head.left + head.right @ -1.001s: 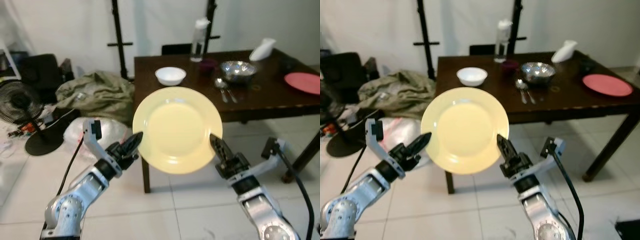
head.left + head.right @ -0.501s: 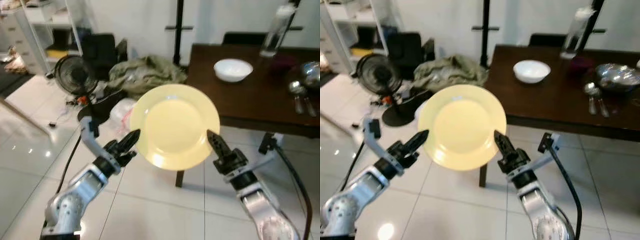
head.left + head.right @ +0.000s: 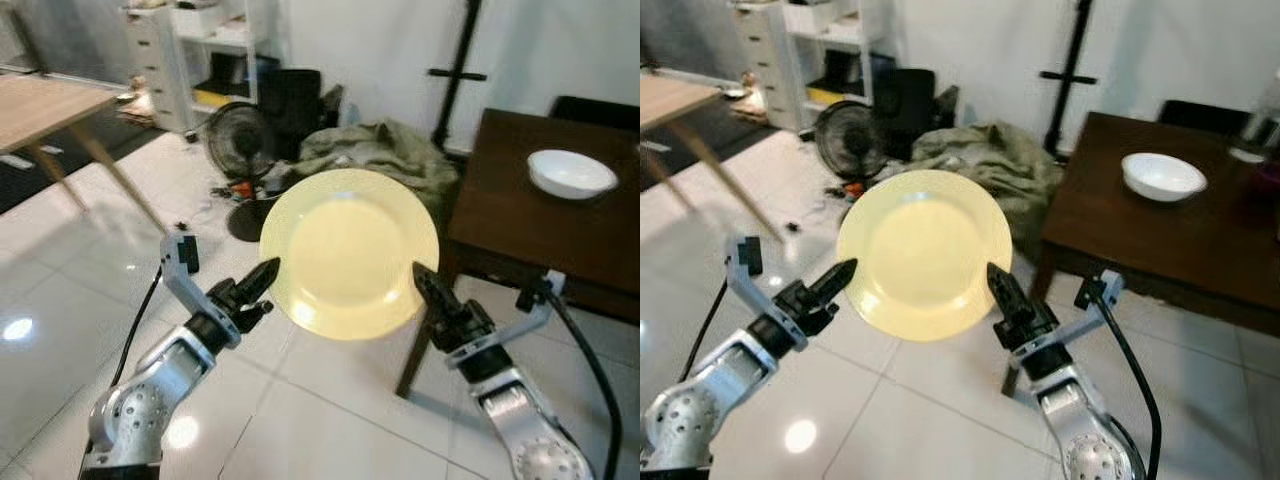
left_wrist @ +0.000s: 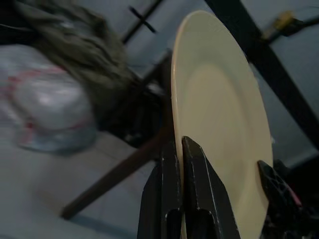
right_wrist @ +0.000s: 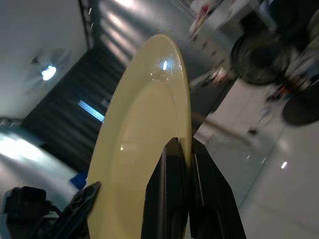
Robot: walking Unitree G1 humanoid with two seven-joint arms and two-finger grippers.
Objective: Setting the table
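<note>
A pale yellow plate (image 3: 348, 252) is held up in front of me, facing the camera, above the tiled floor. My left gripper (image 3: 268, 272) is shut on its left rim and my right gripper (image 3: 421, 277) is shut on its right rim. In the left wrist view the two black fingers (image 4: 194, 164) pinch the plate's edge (image 4: 219, 104). The right wrist view has its fingers (image 5: 172, 169) clamped on the plate rim (image 5: 144, 134) too. A dark wooden table (image 3: 520, 215) stands at the right with a white bowl (image 3: 571, 172) on it.
A black floor fan (image 3: 232, 150), a heap of olive cloth (image 3: 375, 150) and a black stand (image 3: 455, 75) lie ahead by the wall. A light wooden table (image 3: 45, 110) is at the far left, white shelves (image 3: 205, 50) behind. Glossy white tiles (image 3: 80, 300) spread below.
The camera has swung left: the dark table has slid to the right edge, and shelves and a light wooden table have come into view. The plate stays held between both grippers.
</note>
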